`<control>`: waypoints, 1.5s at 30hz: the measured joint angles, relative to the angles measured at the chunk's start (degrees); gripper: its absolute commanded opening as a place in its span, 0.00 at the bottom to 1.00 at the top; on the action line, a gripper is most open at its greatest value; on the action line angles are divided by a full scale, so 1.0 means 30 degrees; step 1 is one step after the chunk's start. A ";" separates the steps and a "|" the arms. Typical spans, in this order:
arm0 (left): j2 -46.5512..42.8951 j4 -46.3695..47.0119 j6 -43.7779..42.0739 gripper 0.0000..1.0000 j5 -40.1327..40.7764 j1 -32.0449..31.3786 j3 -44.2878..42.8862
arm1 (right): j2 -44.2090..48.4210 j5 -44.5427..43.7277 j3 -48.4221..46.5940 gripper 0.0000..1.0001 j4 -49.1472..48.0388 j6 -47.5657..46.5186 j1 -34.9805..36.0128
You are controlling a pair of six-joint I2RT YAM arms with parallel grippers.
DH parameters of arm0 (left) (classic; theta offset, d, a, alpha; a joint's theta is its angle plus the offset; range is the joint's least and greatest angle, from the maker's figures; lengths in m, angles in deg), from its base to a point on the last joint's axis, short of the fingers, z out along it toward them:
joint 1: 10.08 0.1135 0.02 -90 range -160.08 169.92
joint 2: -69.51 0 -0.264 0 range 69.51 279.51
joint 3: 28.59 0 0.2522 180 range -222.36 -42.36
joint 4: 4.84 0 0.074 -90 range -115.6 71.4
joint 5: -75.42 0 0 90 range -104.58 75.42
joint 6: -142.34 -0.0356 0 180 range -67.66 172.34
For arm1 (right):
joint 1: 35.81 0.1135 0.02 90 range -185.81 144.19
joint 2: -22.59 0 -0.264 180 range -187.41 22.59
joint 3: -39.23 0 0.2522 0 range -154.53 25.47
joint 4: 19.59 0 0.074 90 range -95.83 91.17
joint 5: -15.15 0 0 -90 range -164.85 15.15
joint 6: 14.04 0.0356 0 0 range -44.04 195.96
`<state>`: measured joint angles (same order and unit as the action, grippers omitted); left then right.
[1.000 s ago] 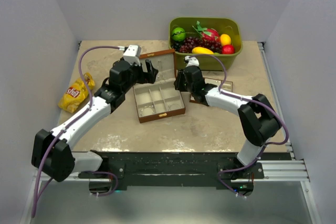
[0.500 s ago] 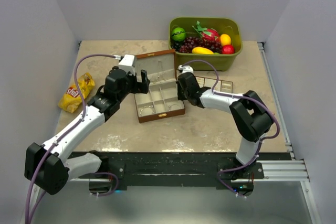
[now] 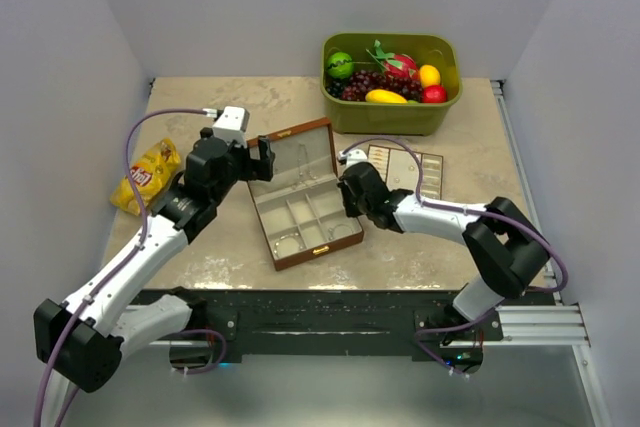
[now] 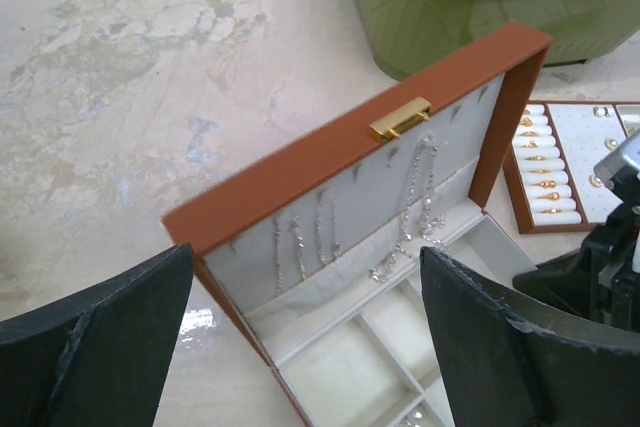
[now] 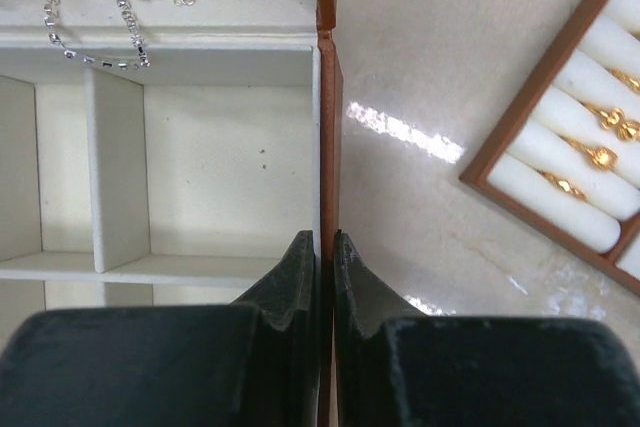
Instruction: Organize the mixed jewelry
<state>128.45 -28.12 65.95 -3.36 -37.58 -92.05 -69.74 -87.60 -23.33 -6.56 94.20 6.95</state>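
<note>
While the left gripper (image 3: 264, 159) hangs open at the left edge of the wooden box's (image 3: 320, 250) raised lid, the top view shows the right gripper (image 3: 346, 199) pinched on the box's right wall. The jewelry tray (image 3: 425, 172) lies just beyond that arm. From the left wrist, the fingers (image 4: 100, 337) spread wide either side of the lid, and silver chains (image 4: 430, 227) hang inside it. From the right wrist, the closed jaws clamp the wall. Gold rings (image 5: 600, 157) sit on the tray to the right, apart from the gripper.
</note>
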 measured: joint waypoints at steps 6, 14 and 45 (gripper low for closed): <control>-0.0488 -0.0044 -0.0350 1.00 0.0648 0.0007 0.0007 | 0.1224 -0.0087 0.0845 0.37 0.0576 0.0277 -0.0022; -0.1166 -0.0299 -0.0408 1.00 0.1457 0.0007 0.0794 | 0.4794 -0.0969 0.0750 0.46 0.1348 0.2331 -0.0007; -0.1712 -0.0860 -0.0240 0.99 0.3373 0.0036 0.1115 | -0.2295 -0.4554 -0.4364 0.41 -0.2761 1.9059 0.3657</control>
<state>123.31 -30.70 65.22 6.76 -37.47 -88.70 -76.63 -101.26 -36.42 -14.84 151.37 17.92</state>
